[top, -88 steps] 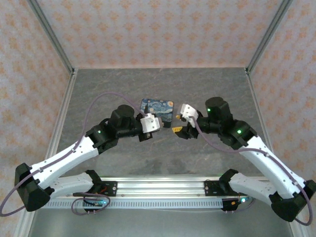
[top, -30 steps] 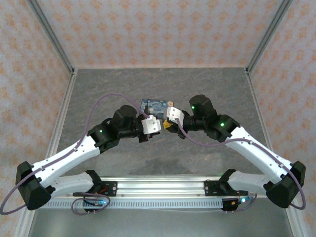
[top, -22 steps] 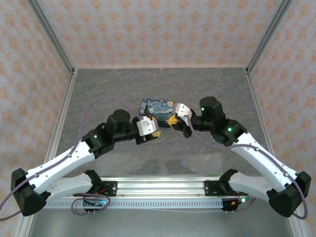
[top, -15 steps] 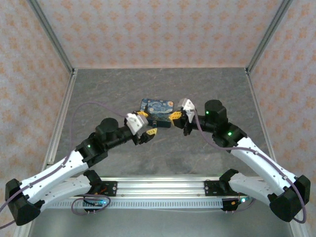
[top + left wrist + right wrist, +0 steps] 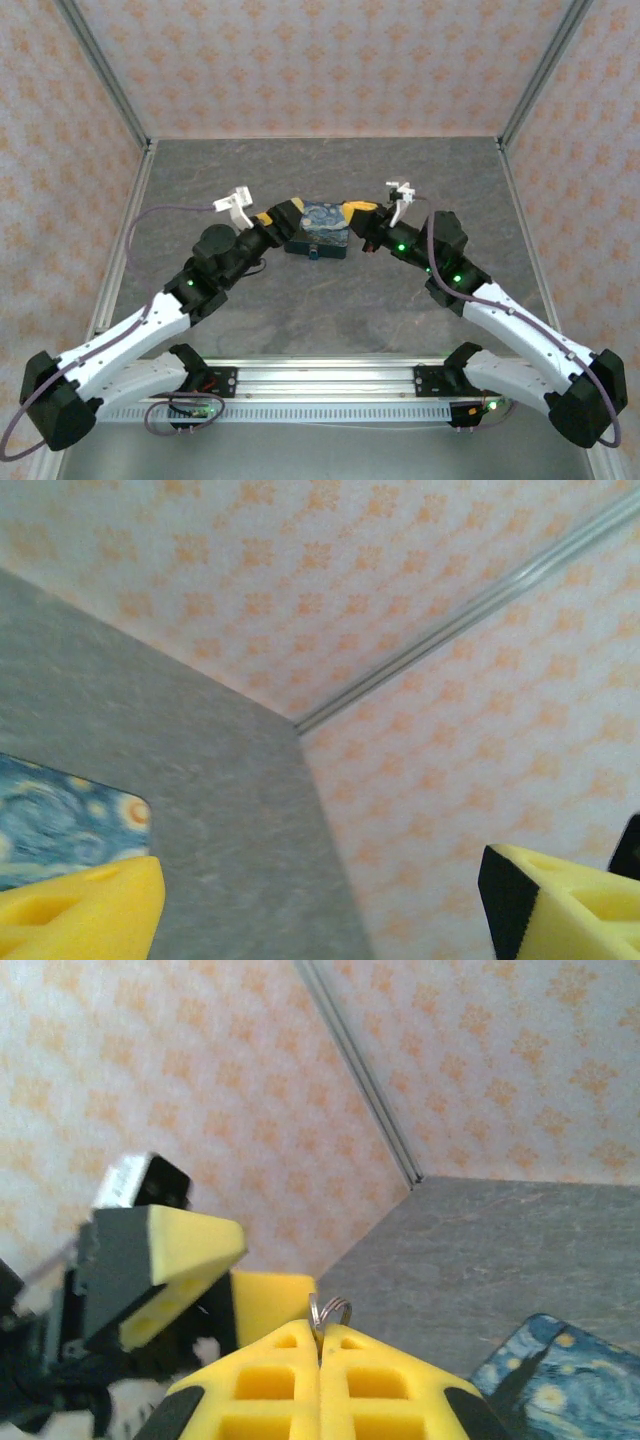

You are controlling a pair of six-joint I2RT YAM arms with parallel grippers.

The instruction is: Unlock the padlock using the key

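Note:
The starry-night box (image 5: 318, 226) lies mid-table, and the small teal padlock (image 5: 314, 253) sits at its near edge; I cannot make out its shackle. My left gripper (image 5: 278, 217) hangs raised at the box's left end. Its yellow fingers (image 5: 80, 910) stand wide open with nothing between them, above a corner of the box (image 5: 60, 820). My right gripper (image 5: 358, 211) is raised at the box's right end. In the right wrist view this gripper (image 5: 320, 1335) is shut on the key, whose ring (image 5: 328, 1310) pokes out between the tips while the blade is hidden.
Patterned walls with aluminium posts (image 5: 108, 85) close in the grey table (image 5: 330, 300) on three sides. A metal rail (image 5: 320, 378) runs along the near edge by the arm bases. In the right wrist view the left arm's open fingers (image 5: 185, 1245) sit close ahead.
The left gripper has opened. Both grippers have risen and swung apart from their meeting point in front of the box to its two ends.

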